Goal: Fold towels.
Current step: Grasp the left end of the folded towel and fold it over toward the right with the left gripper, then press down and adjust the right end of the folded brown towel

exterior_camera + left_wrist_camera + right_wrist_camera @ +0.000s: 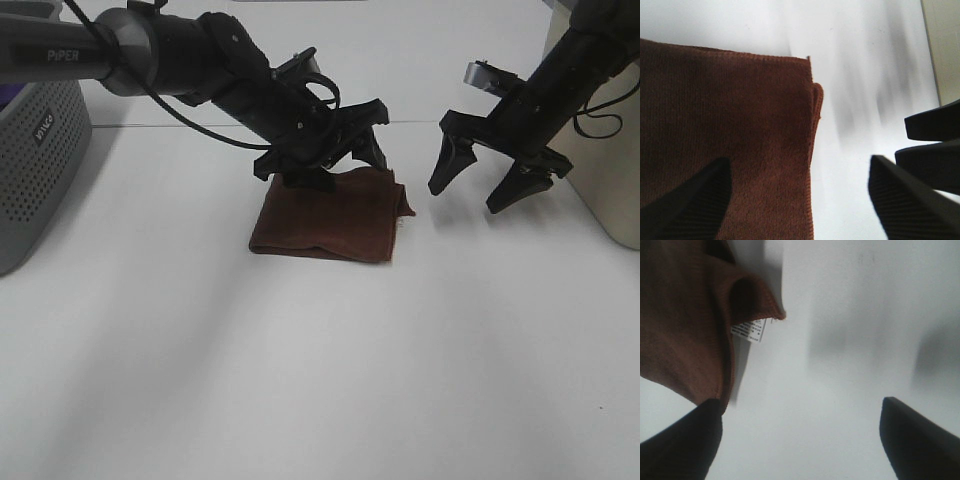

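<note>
A dark brown towel [330, 215] lies folded into a small rectangle on the white table [300, 380]. My left gripper [340, 150] is open and hovers over the towel's far edge, holding nothing. In the left wrist view the towel [725, 120] fills the left side, with one finger over it and the other beside its edge. My right gripper [490, 180] is open and empty, just right of the towel. The right wrist view shows the towel's corner [685, 325] with a white label [751, 330].
A grey perforated basket [35, 160] stands at the far left of the table. A beige container [610, 150] stands at the far right, behind my right arm.
</note>
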`<action>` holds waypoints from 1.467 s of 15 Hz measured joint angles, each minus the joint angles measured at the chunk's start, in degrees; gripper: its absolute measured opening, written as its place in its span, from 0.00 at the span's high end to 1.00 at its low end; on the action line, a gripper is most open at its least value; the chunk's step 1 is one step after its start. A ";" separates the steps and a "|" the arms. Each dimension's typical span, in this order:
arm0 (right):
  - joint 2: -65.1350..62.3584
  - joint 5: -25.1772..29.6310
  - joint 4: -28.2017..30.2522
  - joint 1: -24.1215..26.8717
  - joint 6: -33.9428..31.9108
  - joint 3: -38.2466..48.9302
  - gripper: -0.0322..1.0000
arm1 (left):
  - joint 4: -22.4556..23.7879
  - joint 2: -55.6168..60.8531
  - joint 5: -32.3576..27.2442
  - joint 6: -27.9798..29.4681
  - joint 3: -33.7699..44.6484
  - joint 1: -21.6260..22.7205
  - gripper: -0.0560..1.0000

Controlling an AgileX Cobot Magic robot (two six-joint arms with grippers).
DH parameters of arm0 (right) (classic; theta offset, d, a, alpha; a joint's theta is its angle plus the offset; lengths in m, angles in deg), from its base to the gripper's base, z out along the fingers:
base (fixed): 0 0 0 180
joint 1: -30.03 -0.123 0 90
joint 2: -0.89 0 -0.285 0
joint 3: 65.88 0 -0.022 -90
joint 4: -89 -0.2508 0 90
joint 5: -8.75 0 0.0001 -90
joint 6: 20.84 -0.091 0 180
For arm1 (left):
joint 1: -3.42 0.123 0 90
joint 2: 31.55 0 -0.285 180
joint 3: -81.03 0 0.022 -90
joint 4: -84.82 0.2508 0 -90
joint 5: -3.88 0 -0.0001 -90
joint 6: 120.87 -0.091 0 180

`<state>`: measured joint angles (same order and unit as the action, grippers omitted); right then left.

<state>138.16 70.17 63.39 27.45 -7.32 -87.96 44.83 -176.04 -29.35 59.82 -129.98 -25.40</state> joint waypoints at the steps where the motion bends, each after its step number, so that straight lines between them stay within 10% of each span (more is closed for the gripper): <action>1: 0.00 0.00 -0.57 0.00 0.00 0.00 0.17 | 0.00 0.00 0.00 -0.06 0.00 0.00 0.18; 12: 0.63 3.38 -34.78 -5.67 17.59 0.00 0.17 | 11.12 7.56 -12.55 -8.48 0.00 13.87 0.13; 22: 9.17 -5.21 -33.23 -2.81 19.25 0.00 0.20 | 12.83 7.56 -17.59 -8.65 0.00 14.50 0.14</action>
<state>147.33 64.96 30.15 24.64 11.93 -87.96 57.67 -168.48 -46.94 51.17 -129.98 -10.90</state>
